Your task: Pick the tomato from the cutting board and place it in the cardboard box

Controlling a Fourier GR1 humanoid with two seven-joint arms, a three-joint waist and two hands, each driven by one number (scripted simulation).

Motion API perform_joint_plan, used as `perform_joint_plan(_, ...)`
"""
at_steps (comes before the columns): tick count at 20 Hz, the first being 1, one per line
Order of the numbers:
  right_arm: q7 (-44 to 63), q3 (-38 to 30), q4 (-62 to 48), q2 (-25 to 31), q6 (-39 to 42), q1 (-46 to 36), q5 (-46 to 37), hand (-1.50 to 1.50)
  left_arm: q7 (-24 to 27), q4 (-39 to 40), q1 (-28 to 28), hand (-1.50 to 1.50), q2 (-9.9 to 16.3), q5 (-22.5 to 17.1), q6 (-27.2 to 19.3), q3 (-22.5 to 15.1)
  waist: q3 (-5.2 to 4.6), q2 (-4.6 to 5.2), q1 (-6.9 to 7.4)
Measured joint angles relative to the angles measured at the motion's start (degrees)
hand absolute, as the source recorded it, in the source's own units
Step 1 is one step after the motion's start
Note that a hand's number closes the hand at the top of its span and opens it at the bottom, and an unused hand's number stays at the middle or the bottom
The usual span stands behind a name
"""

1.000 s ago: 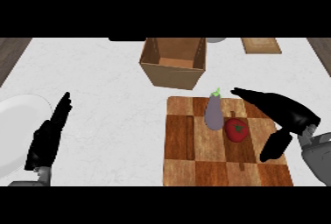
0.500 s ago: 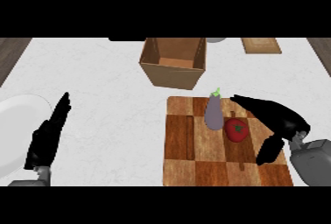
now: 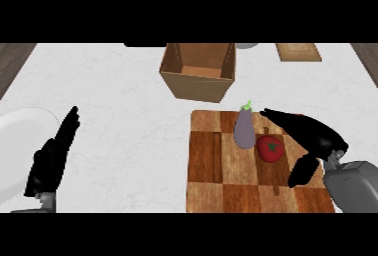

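Two black hands show: the left hand (image 3: 53, 156), fingers straight, rests left of the cutting board (image 3: 221, 170); the right hand (image 3: 310, 140) arches open over the board's right side, touching nothing. One tomato (image 3: 270, 148) lies on the board beside one eggplant (image 3: 244, 127). One cardboard box (image 3: 199, 70) stands beyond the board.

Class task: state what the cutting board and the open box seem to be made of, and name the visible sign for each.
Cutting board: looks like wood, in a checkered pattern of light and dark brown blocks with grain streaks; the finish seems smooth. Box: looks like cardboard, with plain matte tan walls, thin edges and an open top.
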State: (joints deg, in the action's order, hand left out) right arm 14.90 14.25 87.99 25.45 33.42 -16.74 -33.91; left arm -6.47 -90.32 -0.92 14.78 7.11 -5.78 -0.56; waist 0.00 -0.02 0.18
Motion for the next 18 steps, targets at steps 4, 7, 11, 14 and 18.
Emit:
perform_joint_plan(4,-1.0,-0.9,1.0,-1.6,0.2,2.0,-2.4,-1.5,1.2,0.6,-0.7,0.0,-1.1,0.8,0.6,0.7,0.01,0.0,-0.07)
perform_joint_plan(7,-3.4,-1.5,-1.2,-2.7,-0.8,2.3,-4.7,-1.5,0.9,1.3,0.4,0.0,-1.7,1.4,1.1,1.3,0.0,0.01,-0.06)
perform_joint_plan(11,-4.5,-2.6,-2.7,-4.5,-0.5,1.8,-6.9,-1.5,2.9,3.1,0.8,0.0,-2.2,1.7,2.0,2.7,0.0,0.01,-0.03)
perform_joint_plan(14,-5.4,-2.4,-4.7,-6.2,-1.2,1.5,-9.1,-1.5,1.0,2.0,1.4,0.0,-3.0,2.9,1.8,2.4,0.01,0.01,-0.03)
perform_joint_plan(18,-6.3,-2.0,-5.3,-7.3,-1.2,2.4,-11.8,-1.5,1.2,1.0,0.5,0.0,-3.5,3.4,2.6,2.8,0.01,0.01,-0.03)
